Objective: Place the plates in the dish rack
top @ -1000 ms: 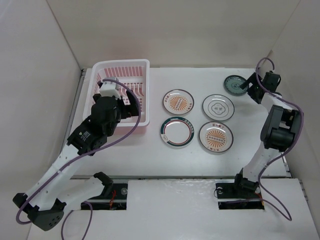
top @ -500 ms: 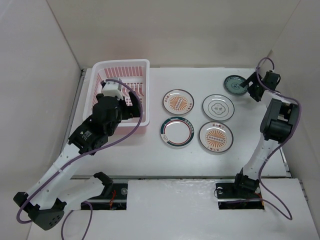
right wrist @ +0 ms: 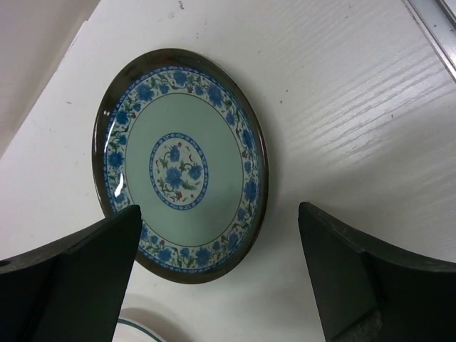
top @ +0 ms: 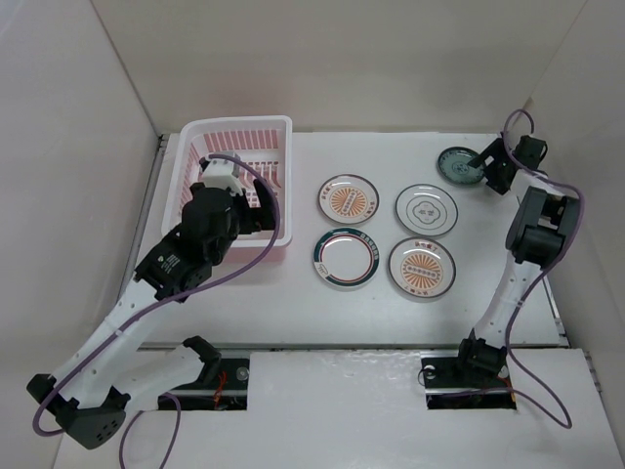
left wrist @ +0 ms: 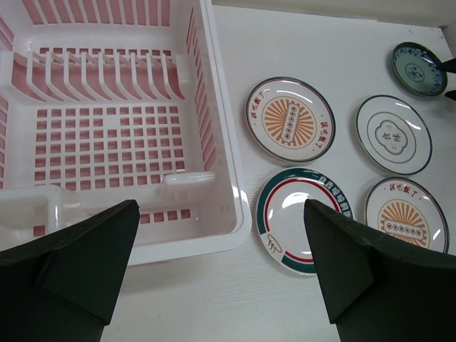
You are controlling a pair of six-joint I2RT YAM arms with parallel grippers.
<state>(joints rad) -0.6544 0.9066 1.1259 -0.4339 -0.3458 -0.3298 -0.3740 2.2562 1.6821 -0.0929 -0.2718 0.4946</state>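
Right end effector (right wrist: 219,208), fingers spread wide, over small dark-rimmed teal floral plate (right wrist: 182,167) flat on white counter (right wrist: 356,107), far right; left end effector (left wrist: 221,206), also spread, above near right corner of pale pink slotted plastic dish rack (left wrist: 224,149); four larger patterned plates (top: 349,198) lie between.

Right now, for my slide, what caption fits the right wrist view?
Open right gripper poised over the small teal plate with blue flower border, flat on the white table.

a white table (top: 293,293) sits boxed in by plain pale walls (top: 342,59).
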